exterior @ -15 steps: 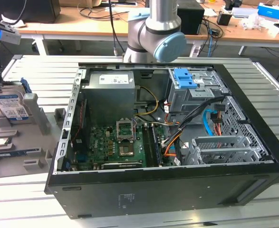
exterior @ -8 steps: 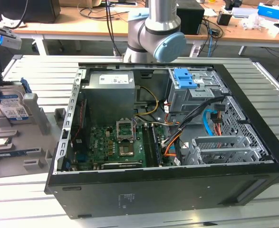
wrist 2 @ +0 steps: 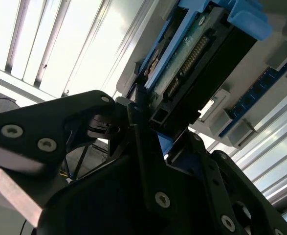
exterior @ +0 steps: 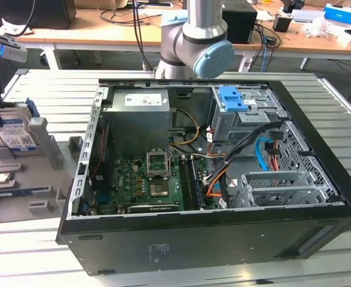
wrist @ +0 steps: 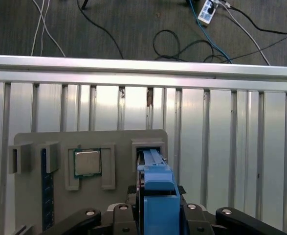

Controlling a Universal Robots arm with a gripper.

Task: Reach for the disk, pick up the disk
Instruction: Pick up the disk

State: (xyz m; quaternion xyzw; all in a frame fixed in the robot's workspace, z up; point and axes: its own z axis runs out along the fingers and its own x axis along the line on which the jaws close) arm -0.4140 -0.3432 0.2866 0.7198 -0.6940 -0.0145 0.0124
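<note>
1. Where the grey parts tray point(exterior: 55, 156) lies on the slatted metal table point(exterior: 49, 89), the disk point(exterior: 14, 128) stands on edge in one of the tray's slots. Its labelled face shows in the exterior view.
2. Blue rails run along the disk's edges. In the first wrist view, the disk point(wrist: 155, 188) presents one blue rail edge-on, with its far end inside the tray's slot frame.
3. The gripper point(wrist 2: 158, 128) is directly over that slot of the tray, with its black linkages on both sides of the disk. In the second wrist view, the disk point(wrist 2: 197, 58) shows its connector edge running out from between the linkages.
4. Whether the gripper is pressing on the disk or merely straddling it cannot be told.
5. A processor chip point(wrist: 87, 162) sits in a square pocket of the tray, just beside the disk slot.
6. A blue memory module point(wrist: 47, 196) lies in a narrow groove of the tray, on the side of the processor chip away from the disk slot.
7. An open computer case point(exterior: 223, 239) stands on the table near the tray, toward the exterior view's right. A blue bracket point(exterior: 232, 98) sits on top of its drive cage.
8. The arm point(exterior: 199, 36) rises behind the case, well apart from the tray.
</note>
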